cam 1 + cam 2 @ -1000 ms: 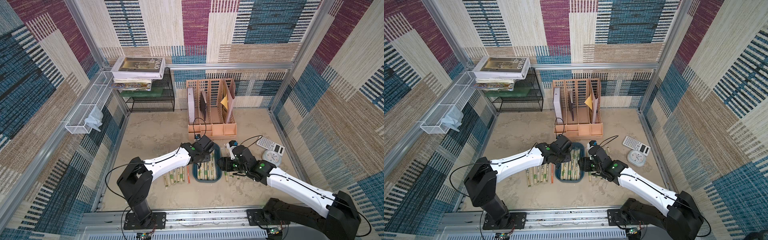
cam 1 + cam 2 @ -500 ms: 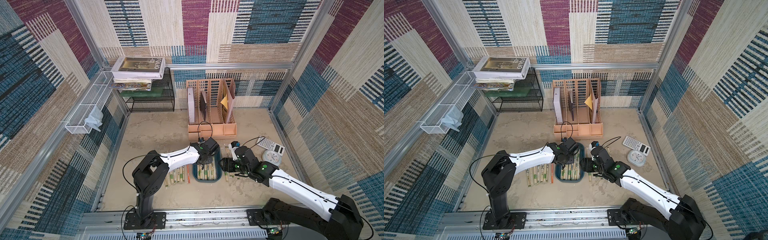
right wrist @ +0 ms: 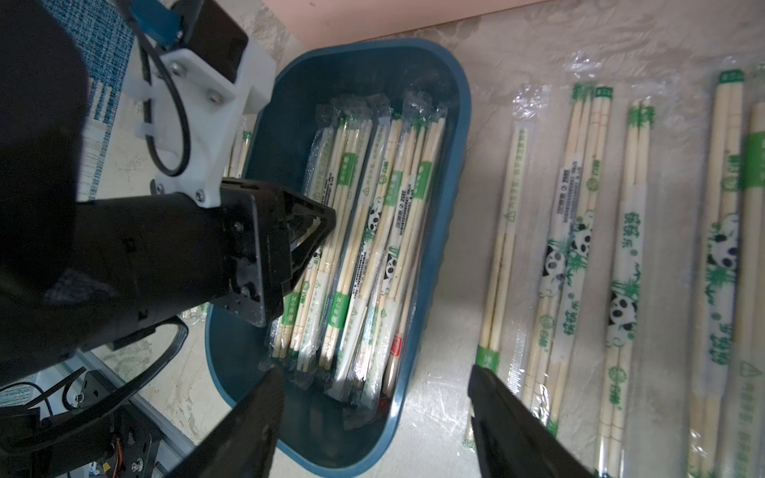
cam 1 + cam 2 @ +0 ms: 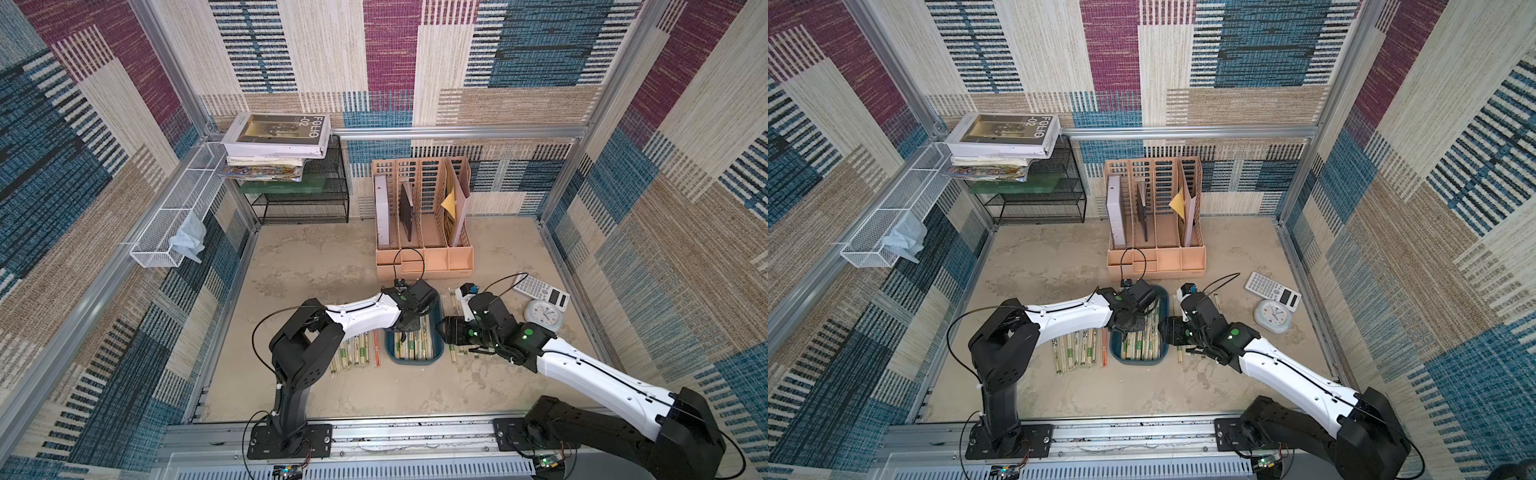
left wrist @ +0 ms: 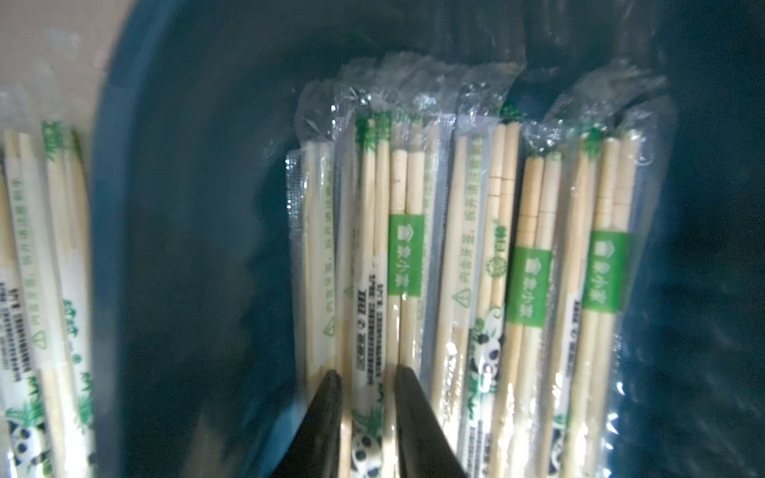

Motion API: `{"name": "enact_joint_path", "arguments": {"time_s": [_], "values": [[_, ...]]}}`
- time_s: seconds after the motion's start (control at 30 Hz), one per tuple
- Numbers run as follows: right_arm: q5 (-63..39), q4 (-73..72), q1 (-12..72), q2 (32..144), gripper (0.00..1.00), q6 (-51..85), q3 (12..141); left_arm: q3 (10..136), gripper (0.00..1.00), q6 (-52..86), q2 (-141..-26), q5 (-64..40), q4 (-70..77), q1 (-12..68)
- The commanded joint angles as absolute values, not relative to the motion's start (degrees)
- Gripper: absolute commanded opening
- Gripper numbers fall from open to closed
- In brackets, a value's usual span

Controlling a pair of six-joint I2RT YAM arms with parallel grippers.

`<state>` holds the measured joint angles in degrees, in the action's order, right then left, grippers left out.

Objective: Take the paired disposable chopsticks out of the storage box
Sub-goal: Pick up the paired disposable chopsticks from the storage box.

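The storage box (image 4: pixel 411 360) (image 4: pixel 1138 360) is a dark teal tray on the table, with several paired disposable chopsticks (image 4: pixel 415 340) (image 3: pixel 372 231) lying lengthwise in it. My left gripper (image 4: pixel 409 327) (image 4: pixel 1129 328) reaches down into the box. In the left wrist view its gripper (image 5: pixel 367 376) is closing on one panda-print wrapped pair (image 5: pixel 368 314), with a black fingertip (image 5: pixel 331 385) at each side. My right gripper (image 3: pixel 372 389) (image 4: pixel 442 330) stands open by the box's right rim (image 3: pixel 459 165), holding nothing. More wrapped pairs lie on the table to the left (image 4: pixel 355 351) and right (image 3: pixel 579 248) of the box.
A peach file organizer (image 4: pixel 424 232) stands just behind the box. A calculator (image 4: pixel 540 291) and a small round clock (image 4: pixel 543 316) lie to the right. At the back left is a black mesh rack (image 4: pixel 303 199) topped with books, and a white wire basket (image 4: pixel 174 220) hangs on the left wall.
My left arm has folded in and its gripper has sunk deeper among the pairs in the box, its jaws narrowing around one pair. The right arm has barely moved.
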<state>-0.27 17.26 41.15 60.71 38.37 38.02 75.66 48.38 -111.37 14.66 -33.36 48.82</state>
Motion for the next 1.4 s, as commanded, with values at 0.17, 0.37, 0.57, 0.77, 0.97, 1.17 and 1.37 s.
{"name": "enact_joint_path", "arguments": {"time_s": [0.17, 0.37, 0.57, 0.77, 0.97, 1.17, 1.37], "values": [[-0.2, 17.0, 41.1, 60.9, 0.74, 37.9, 38.5, 75.3, 0.19, 47.8, -112.8, 14.0, -33.0, 48.7], [-0.1, 17.2, 41.1, 61.0, 0.74, 37.8, 38.8, 75.4, 0.15, 47.8, -111.8, 13.5, -33.0, 48.7], [-0.1, 17.1, 41.2, 61.1, 0.74, 37.9, 38.7, 75.8, 0.11, 47.1, -108.5, 13.6, -33.9, 48.7], [-0.4, 16.9, 41.1, 61.3, 0.74, 38.0, 38.9, 76.5, 0.08, 46.6, -106.1, 14.0, -34.6, 48.7], [-0.6, 16.7, 41.6, 61.5, 0.74, 38.0, 39.5, 76.6, 0.07, 46.2, -103.4, 15.2, -35.0, 48.6], [-0.1, 16.5, 43.7, 63.3, 0.74, 38.0, 41.1, 76.5, 0.07, 45.4, -100.2, 15.8, -35.7, 47.7], [0.8, 16.0, 46.9, 65.7, 0.74, 38.3, 43.6, 74.4, 0.07, 44.7, -95.3, 16.2, -36.5, 45.6]]}}
